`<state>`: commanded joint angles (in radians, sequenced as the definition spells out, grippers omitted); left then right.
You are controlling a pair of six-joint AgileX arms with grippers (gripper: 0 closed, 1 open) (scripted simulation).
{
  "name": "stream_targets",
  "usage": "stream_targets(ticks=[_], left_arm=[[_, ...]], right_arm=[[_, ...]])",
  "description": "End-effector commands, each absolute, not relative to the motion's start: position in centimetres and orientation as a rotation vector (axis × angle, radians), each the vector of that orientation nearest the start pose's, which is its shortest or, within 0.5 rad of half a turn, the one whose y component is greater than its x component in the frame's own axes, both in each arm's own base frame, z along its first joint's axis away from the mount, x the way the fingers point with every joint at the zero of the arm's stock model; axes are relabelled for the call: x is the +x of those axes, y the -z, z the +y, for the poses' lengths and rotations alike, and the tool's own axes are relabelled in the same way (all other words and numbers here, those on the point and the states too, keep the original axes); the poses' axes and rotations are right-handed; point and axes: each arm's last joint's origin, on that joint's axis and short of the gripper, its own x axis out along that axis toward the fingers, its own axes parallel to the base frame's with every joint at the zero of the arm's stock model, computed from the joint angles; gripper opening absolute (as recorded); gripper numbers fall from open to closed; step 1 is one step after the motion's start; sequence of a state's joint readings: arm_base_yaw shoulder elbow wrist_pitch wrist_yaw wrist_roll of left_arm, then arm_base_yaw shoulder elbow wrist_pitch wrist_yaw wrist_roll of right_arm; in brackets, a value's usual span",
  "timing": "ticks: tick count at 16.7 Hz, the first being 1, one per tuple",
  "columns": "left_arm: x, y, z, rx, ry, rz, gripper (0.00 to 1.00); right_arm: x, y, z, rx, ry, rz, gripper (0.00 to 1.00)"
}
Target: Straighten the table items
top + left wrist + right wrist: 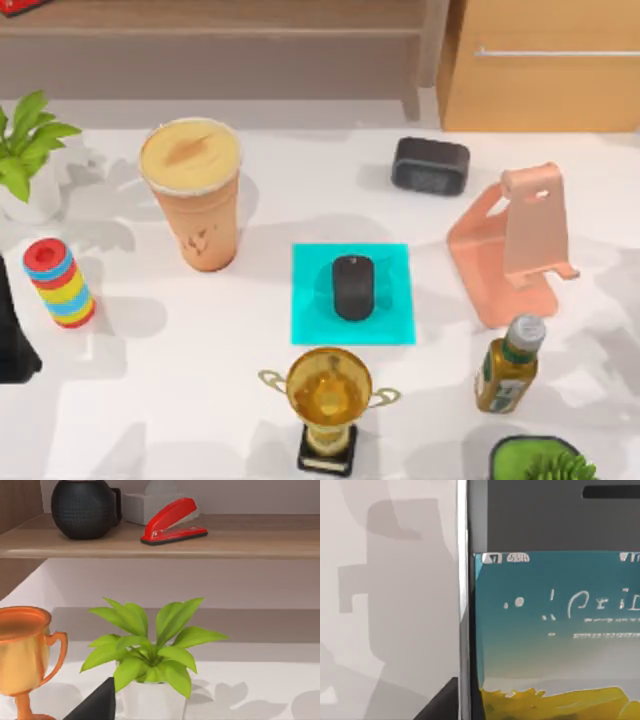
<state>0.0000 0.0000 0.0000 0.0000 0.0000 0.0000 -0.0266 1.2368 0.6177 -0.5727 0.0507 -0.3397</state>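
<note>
One black mouse (352, 287) sat centred on cyan mat (352, 293); cup (193, 192) at ten o'clock. Gripper states: cannot tell.

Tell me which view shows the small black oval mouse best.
Top view: the small black oval mouse lies whole and unobstructed on the cyan square mat. The left wrist view faces a shelf and plant; the right wrist view faces a phone screen.

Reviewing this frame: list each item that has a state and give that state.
computer mouse: lying flat on the cyan mat
drink cup: upright, full, foamy top
phone stand: upright, holding nothing
smartphone: screen lit, seen close in the right wrist view
bottle: upright, capped
trophy: upright
ring stack: stacked, standing
</note>
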Motion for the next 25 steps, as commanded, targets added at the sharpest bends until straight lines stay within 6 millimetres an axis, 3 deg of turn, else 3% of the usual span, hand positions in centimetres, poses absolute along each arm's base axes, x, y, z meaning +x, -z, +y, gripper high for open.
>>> stream_targets(ticks=[7, 11, 19, 22, 25], left_arm=[[10.6, -16.0, -0.1, 0.0, 0.0, 0.0, 1.0], [10.6, -16.0, -0.1, 0.0, 0.0, 0.0, 1.0], [10.6, -16.0, -0.1, 0.0, 0.0, 0.0, 1.0], [10.6, -16.0, -0.1, 0.0, 0.0, 0.0, 1.0], [10.6, -16.0, -0.1, 0.0, 0.0, 0.0, 1.0]], right_arm=[[20.7, -20.2, 7.2, -0.206, -0.16, 0.643, 0.0], [19.4, -21.9, 10.3, -0.079, -0.207, 0.46, 0.0], [19.5, -22.3, 10.6, -0.048, -0.207, 0.425, 0.0], [20.6, -22.3, 10.8, -0.037, -0.206, 0.409, 0.0], [22.2, -21.0, 11.2, -0.044, -0.213, 0.434, 0.0]])
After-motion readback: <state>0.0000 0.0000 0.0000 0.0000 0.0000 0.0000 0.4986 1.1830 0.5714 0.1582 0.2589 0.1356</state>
